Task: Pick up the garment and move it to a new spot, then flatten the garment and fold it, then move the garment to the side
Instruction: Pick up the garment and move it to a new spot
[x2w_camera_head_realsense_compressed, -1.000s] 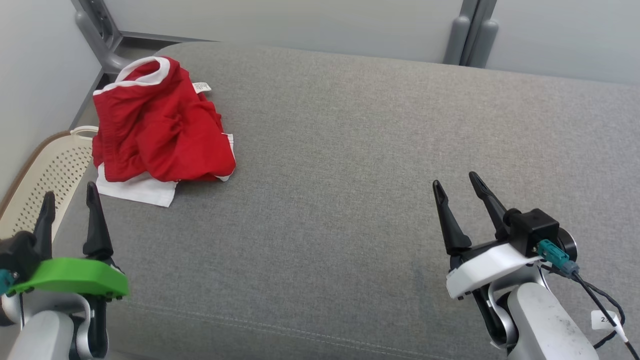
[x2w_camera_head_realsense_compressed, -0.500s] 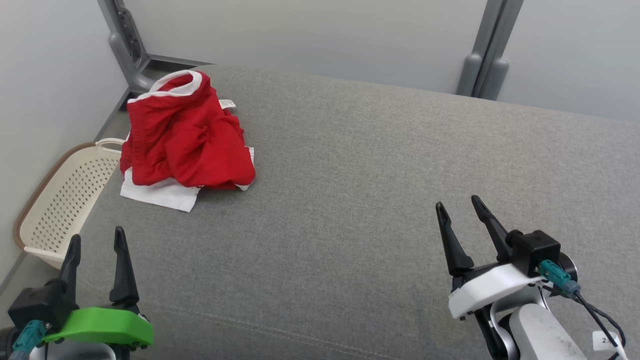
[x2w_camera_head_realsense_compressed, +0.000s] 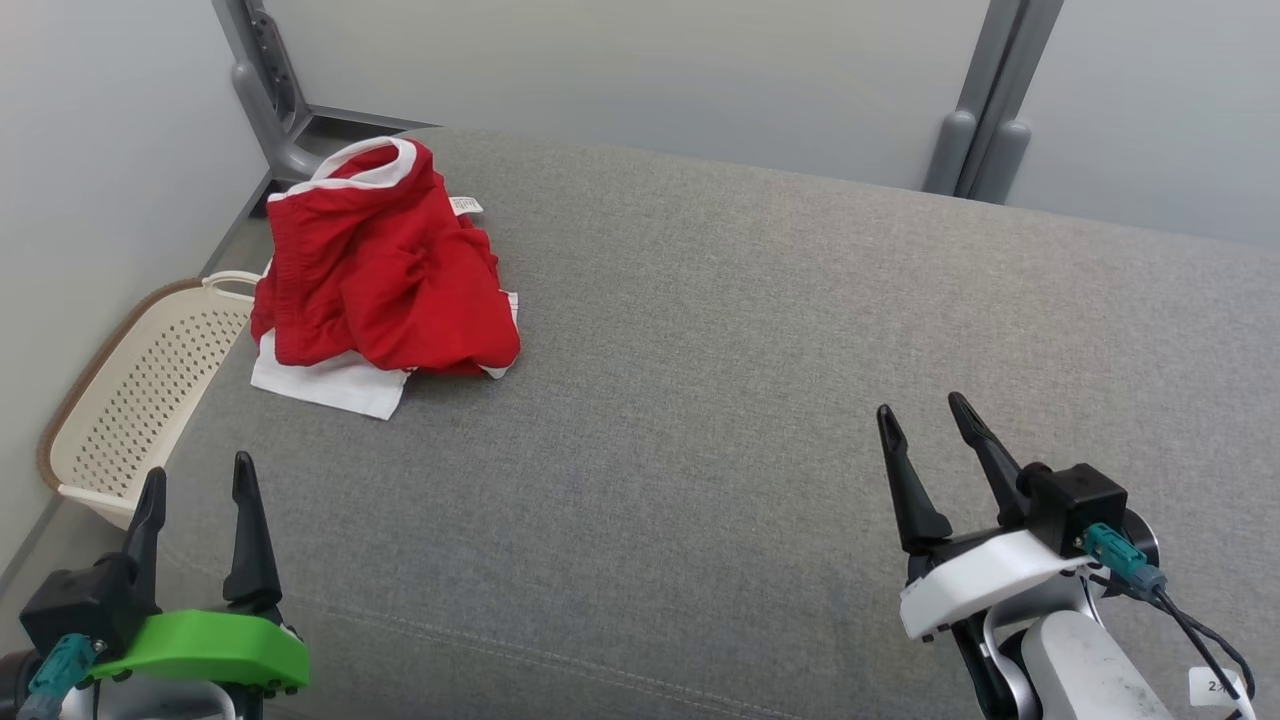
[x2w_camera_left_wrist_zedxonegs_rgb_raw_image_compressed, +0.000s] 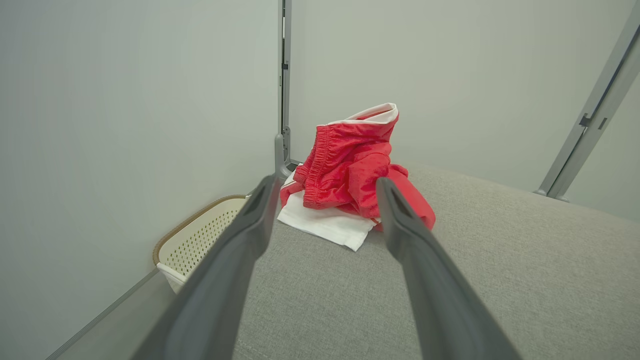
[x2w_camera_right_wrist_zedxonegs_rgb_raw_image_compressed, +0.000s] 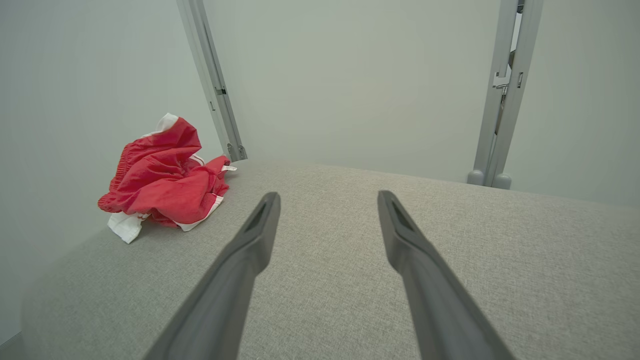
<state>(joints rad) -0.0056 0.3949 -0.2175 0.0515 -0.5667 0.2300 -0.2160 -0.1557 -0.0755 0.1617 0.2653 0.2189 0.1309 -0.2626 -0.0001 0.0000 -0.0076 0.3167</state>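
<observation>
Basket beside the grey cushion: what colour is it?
Cream basket, perforated all over, with a brown rim; clearest in the head view.

Pale walls (x2w_camera_head_realsense_compressed: 600, 70), grey cushion (x2w_camera_head_realsense_compressed: 750, 350), basket (x2w_camera_head_realsense_compressed: 140, 390)

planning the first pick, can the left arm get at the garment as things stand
Probably yes. The left tool is open and aimed at the garment, with bare cushion between them; the basket sits off to the side.
</observation>
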